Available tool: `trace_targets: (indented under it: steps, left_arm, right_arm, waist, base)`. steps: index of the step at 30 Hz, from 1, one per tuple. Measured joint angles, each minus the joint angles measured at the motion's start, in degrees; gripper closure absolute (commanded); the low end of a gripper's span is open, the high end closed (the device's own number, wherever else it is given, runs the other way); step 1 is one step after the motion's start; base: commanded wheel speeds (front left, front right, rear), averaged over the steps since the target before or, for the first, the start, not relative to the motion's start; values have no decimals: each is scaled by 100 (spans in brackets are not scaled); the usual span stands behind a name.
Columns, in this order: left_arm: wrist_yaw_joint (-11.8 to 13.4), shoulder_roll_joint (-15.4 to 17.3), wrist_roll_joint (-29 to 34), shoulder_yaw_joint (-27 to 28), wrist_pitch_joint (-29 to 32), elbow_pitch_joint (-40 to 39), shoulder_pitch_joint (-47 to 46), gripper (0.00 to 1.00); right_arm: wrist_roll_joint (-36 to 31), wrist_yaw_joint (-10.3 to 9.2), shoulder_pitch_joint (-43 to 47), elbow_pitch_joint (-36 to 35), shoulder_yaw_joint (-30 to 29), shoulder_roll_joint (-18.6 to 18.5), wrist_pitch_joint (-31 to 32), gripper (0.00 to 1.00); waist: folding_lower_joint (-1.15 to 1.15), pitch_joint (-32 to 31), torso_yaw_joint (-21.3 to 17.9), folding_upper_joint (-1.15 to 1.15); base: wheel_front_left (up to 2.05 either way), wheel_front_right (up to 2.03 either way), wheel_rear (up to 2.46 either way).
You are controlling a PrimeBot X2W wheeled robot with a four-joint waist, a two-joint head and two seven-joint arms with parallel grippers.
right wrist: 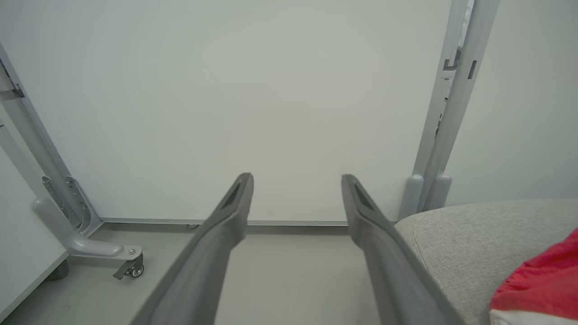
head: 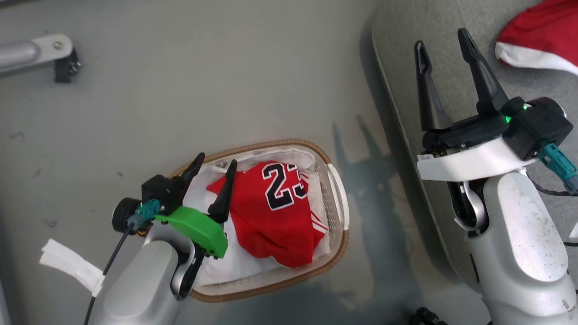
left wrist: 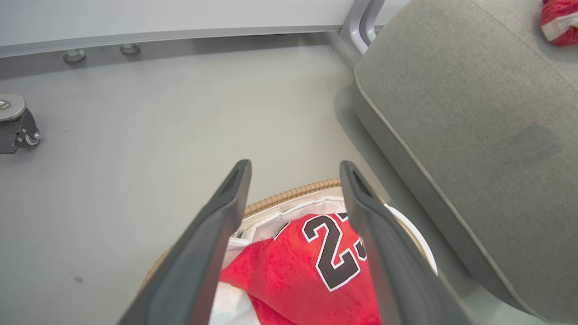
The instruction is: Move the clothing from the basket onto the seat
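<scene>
My left gripper hangs over the left end of the basket, fingers spread wide, nothing between them. That fits: the jersey with the 23 lies bunched on the white liner, just right of my fingertips. I'd say I'm lined up to drop and pinch that red cloth.

My right gripper sits high over the left edge of the seat, jaws just as wide and empty. I judge it's holding clear so the left arm can work the basket. One red garment with white trim already lies on the seat, far right, so the job looks half done, with the jersey to go.

The head view gives me the layout: basket on the floor, seat just to its right. The left wrist view adds the number framed between my fingers and the woven rim up close. The right wrist view looks away from the basket at a pale wall panel, a frame leg on a caster, and the seat's corner with red cloth.
</scene>
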Motion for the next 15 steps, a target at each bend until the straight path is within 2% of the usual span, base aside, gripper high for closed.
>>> trace_targets:
  steps: [15]
  left_arm:
    - [0,467,-634,-1717,0,609,-1129,0]
  right_arm:
    - [159,1,-477,-386,244,-1,1,0]
  waist:
    - [0,1210,-569,0]
  base:
    - [0,0,0]
